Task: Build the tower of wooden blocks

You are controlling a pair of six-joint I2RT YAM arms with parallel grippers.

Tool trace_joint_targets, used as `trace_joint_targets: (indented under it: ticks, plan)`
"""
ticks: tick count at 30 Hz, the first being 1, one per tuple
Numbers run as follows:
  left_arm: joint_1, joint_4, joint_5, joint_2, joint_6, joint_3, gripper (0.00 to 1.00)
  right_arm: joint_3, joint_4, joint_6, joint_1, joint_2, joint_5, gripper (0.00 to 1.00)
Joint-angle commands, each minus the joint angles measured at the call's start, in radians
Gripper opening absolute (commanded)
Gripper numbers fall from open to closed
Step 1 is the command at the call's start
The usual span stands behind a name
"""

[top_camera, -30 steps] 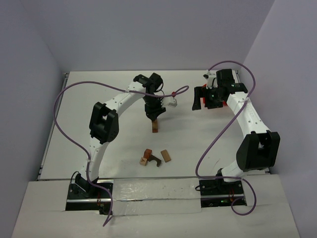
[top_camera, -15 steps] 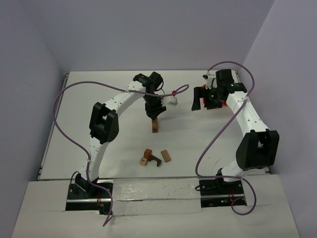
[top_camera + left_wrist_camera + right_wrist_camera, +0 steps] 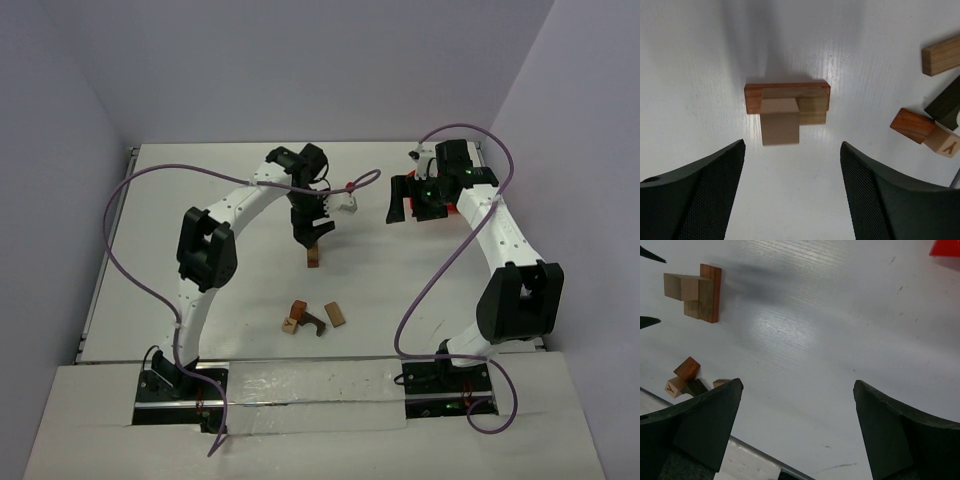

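On the white table (image 3: 420,270), the right gripper (image 3: 797,385) stands wide open and holds nothing. The left gripper (image 3: 792,155) is opened wide above the tower (image 3: 786,107), not touching it. Loose wood blocks (image 3: 312,317) lie nearer the bases.

L fingers (image 3: 695,195) opened up, let go of top block (image 3: 780,128); tower (image 3: 314,256) now stands free between them.
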State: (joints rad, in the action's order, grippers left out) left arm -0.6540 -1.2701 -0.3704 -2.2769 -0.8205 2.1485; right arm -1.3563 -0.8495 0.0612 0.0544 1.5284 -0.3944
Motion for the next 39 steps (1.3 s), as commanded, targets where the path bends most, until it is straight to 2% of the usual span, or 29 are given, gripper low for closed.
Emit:
trace_joint_targets:
  ticks: [1, 5, 9, 10, 12, 16, 19, 20, 22, 23, 27, 30, 32, 35, 39]
  plan:
    - [-0.012, -0.021, -0.017, 0.216, -0.001, -0.015, 0.85, -0.053, -0.011, 0.011, -0.004, -0.009, -0.035, 1.0]
    - [-0.003, 0.053, 0.007, 0.397, 0.089, -0.121, 0.99, -0.022, 0.019, 0.035, 0.047, -0.06, -0.022, 1.0]
    - [0.074, 0.25, -0.085, 0.629, 0.214, -0.308, 0.99, 0.031, 0.031, 0.102, 0.176, -0.146, 0.003, 1.0]
    - [0.102, 0.262, -0.093, 0.641, 0.249, -0.351, 0.99, 0.034, 0.034, 0.106, 0.183, -0.149, 0.015, 1.0]
    - [0.208, 0.379, -0.156, 0.744, 0.378, -0.465, 0.99, 0.058, 0.036, 0.172, 0.331, -0.194, 0.076, 1.0]
    - [0.414, 0.352, -0.334, 0.795, 0.453, -0.547, 0.99, 0.085, 0.04, 0.257, 0.502, -0.225, 0.101, 0.99]
    - [0.52, 0.391, -0.48, 0.828, 0.528, -0.639, 0.99, 0.099, 0.072, 0.285, 0.605, -0.223, 0.112, 0.96]
    - [0.558, 0.436, -0.522, 0.857, 0.569, -0.68, 0.99, 0.103, 0.081, 0.293, 0.658, -0.213, 0.128, 0.93]
    - [0.708, 0.636, -0.604, 0.914, 0.724, -0.819, 0.99, 0.101, 0.112, 0.287, 0.747, -0.181, 0.165, 0.82]
    - [0.751, 0.674, -0.614, 0.93, 0.755, -0.841, 0.99, 0.088, 0.12, 0.272, 0.773, -0.155, 0.179, 0.79]
    - [0.855, 0.684, -0.593, 0.97, 0.785, -0.836, 0.99, 0.035, 0.135, 0.236, 0.87, -0.044, 0.222, 0.68]
    - [0.856, 0.713, -0.482, 1.031, 0.801, -0.851, 0.99, -0.013, 0.148, 0.222, 0.953, 0.042, 0.247, 0.62]
    - [0.857, 0.781, -0.401, 1.084, 0.906, -0.924, 0.99, -0.05, 0.139, 0.207, 0.983, 0.097, 0.247, 0.59]
    - [0.857, 0.843, -0.348, 1.159, 0.957, -0.982, 0.99, -0.126, 0.112, 0.168, 1.017, 0.196, 0.225, 0.51]
    - [0.856, 0.847, -0.28, 1.206, 0.941, -1.001, 0.99, -0.181, 0.089, 0.109, 1.053, 0.299, 0.206, 0.44]
